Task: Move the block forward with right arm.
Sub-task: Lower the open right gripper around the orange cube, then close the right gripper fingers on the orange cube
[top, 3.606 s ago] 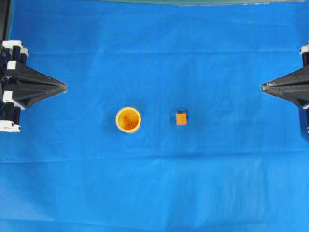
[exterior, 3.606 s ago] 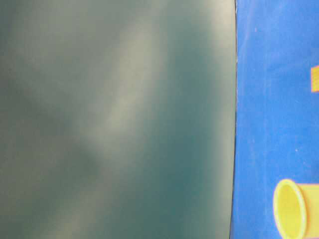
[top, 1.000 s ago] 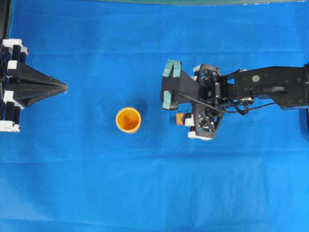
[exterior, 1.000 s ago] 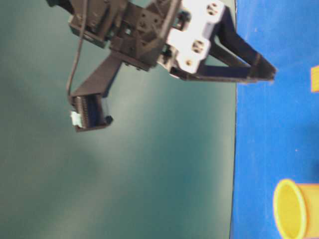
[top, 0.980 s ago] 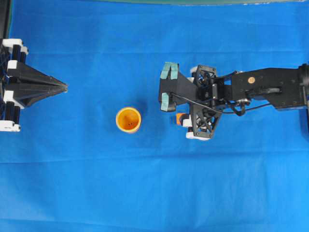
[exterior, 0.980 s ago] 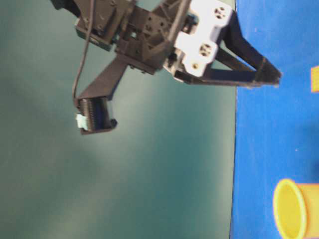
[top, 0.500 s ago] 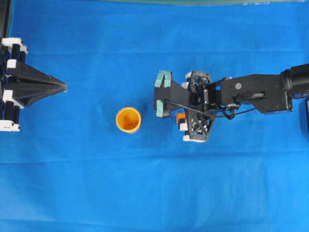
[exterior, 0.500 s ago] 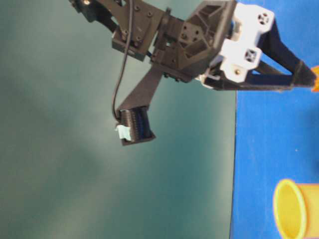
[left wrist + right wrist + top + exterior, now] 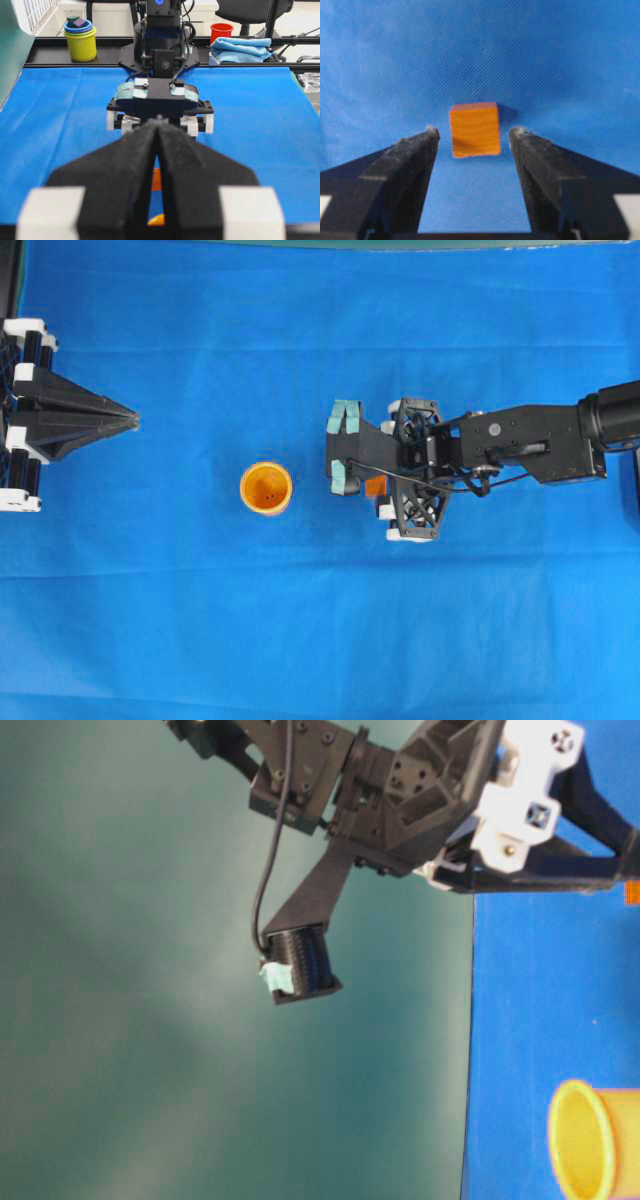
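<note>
We are wearing mostly matte black. Our right arm is showing a round brass-coloured screw, a thin black cable looping along it, an open lattice frame, white fittings and teal padding at the right hand. Our left hand is tapering to a black point, with white blocks behind.

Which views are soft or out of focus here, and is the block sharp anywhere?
Right wrist view: block fairly sharp, right gripper fingers slightly soft. Left wrist view: left gripper badly blurred up close. Table-level view: soft throughout, cup fuzzy.
</note>
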{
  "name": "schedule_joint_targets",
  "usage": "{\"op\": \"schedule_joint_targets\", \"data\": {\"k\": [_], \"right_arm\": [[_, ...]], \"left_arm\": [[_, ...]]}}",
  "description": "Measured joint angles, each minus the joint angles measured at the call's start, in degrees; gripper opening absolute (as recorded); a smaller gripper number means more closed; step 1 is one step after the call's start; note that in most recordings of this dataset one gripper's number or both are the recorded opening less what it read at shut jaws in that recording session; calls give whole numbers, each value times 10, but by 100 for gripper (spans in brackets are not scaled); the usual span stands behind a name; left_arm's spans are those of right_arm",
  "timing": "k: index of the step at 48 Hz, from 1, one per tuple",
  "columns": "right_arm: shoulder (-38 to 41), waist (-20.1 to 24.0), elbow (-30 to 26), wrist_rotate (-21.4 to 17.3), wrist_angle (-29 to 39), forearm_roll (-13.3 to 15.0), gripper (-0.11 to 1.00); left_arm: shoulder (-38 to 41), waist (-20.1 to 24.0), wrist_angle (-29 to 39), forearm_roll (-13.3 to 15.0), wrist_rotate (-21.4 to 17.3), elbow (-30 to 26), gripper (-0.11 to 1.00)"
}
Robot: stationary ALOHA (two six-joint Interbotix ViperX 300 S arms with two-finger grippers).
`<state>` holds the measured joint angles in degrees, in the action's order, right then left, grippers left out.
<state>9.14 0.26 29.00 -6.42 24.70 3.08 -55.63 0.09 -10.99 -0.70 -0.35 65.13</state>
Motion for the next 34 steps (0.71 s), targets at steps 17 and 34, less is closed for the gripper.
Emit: {"op": "schedule_joint_targets", "data": {"k": [17,34], "right_arm": [[1,4,14,-4,-31,-1,63],[14,5,14,-6,-43,-1,52]], "left_arm": [[0,0,0,0,0,0,0],[0,0,0,0,0,-2,0]]}}
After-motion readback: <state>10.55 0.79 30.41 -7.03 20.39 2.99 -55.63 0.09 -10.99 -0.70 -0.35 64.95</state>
